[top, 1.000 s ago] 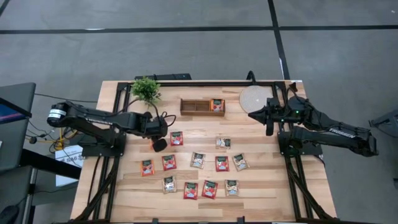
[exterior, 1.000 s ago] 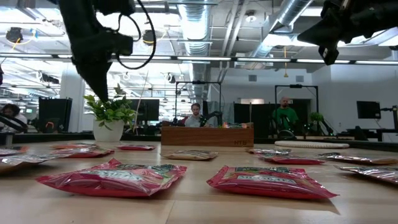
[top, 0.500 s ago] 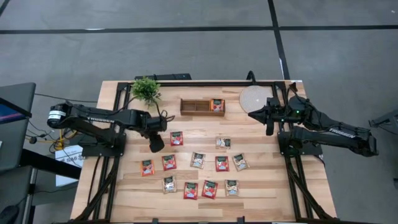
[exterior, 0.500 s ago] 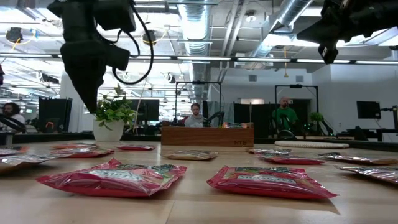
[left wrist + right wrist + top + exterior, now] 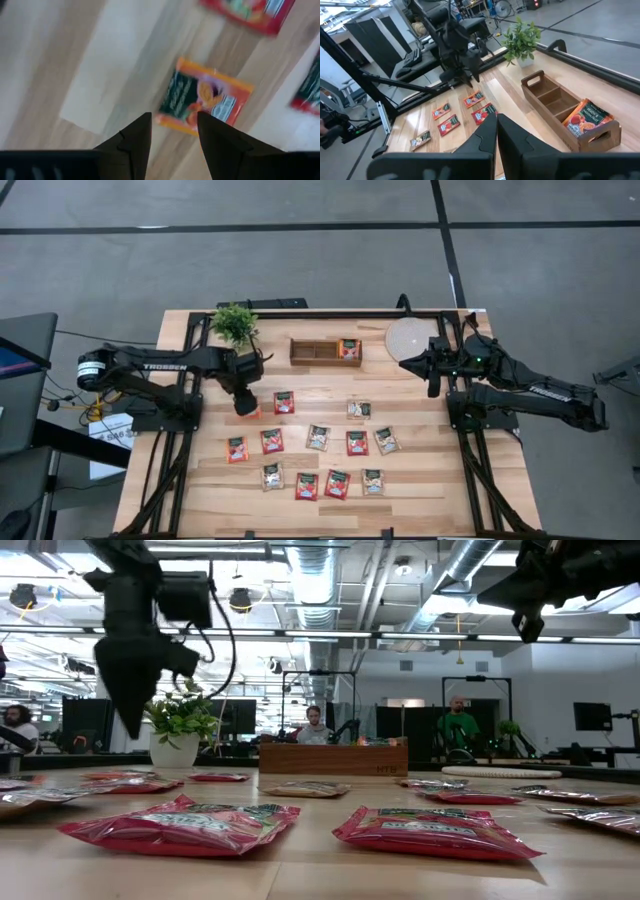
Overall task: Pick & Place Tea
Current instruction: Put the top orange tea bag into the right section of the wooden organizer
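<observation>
Several tea sachets, red and pale, lie spread over the wooden table, among them a red one and a pale one. An orange-edged sachet with a dark green label lies flat just under my left gripper. That gripper is open, points down at the sachet and holds nothing. From above, the left gripper hovers at the table's left-middle, with the orange sachet showing at its tip. My right gripper is shut and empty. The right gripper waits raised beside the round disc.
A wooden divided box stands at the back middle, with one sachet in its right compartment. A potted plant is at the back left and a round pale disc at the back right. People sit in the room beyond the table.
The left gripper's jaws have opened wider. The gripper has swung a little left and back, and now points down over the orange sachet. The right arm has not moved.
</observation>
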Controlling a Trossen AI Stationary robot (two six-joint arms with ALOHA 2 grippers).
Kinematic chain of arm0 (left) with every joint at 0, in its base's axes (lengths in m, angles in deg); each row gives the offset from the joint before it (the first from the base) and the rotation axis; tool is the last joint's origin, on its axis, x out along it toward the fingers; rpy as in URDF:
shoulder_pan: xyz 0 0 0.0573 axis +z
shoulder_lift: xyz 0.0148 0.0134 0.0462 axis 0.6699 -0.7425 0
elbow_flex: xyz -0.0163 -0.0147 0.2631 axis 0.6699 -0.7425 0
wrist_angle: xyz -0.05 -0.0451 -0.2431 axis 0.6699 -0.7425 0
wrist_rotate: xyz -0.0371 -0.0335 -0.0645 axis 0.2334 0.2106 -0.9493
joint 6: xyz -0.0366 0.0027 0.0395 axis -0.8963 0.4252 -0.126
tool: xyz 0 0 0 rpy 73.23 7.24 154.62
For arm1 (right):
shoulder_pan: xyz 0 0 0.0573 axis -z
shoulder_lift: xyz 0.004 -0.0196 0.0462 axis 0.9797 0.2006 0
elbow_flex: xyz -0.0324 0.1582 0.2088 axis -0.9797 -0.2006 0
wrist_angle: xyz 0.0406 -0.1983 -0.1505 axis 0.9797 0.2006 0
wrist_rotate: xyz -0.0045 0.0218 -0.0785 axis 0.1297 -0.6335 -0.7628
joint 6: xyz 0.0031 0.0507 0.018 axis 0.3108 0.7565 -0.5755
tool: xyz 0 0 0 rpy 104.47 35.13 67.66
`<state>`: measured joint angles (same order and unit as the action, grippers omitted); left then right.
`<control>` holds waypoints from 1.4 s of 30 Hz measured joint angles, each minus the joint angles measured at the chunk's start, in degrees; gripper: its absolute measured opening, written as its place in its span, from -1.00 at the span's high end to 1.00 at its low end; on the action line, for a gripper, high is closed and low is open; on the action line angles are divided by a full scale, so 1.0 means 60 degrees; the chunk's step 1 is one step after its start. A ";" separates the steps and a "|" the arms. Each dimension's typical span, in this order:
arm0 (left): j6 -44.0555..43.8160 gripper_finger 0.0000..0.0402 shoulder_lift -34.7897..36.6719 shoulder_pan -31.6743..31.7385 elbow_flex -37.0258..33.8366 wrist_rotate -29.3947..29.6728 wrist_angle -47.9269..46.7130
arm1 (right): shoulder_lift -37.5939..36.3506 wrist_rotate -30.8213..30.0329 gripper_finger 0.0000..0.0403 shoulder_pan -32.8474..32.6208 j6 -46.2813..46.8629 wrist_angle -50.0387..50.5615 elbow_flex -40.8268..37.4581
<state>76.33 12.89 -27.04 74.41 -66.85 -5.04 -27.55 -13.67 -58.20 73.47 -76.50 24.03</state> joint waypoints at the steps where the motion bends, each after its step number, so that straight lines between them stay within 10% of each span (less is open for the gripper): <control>1: 0.0000 0.25 -0.0004 -0.0002 -0.0067 -0.0003 0.0035 | 0.0000 0.0000 0.97 0.0003 0.0000 -0.0003 0.0000; 28: -0.1083 0.26 -0.2737 0.0005 0.0032 0.0058 0.0657 | 0.0000 -0.0007 0.97 0.0007 0.0175 0.0000 0.0004; 42: -0.1711 0.73 -0.2203 0.0001 -0.0033 -0.0048 0.1130 | 0.0000 -0.0007 0.97 0.0007 0.0146 0.0000 0.0004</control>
<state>66.07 -0.33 -27.03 74.21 -67.14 1.74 -27.55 -13.71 -58.15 74.34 -76.50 24.06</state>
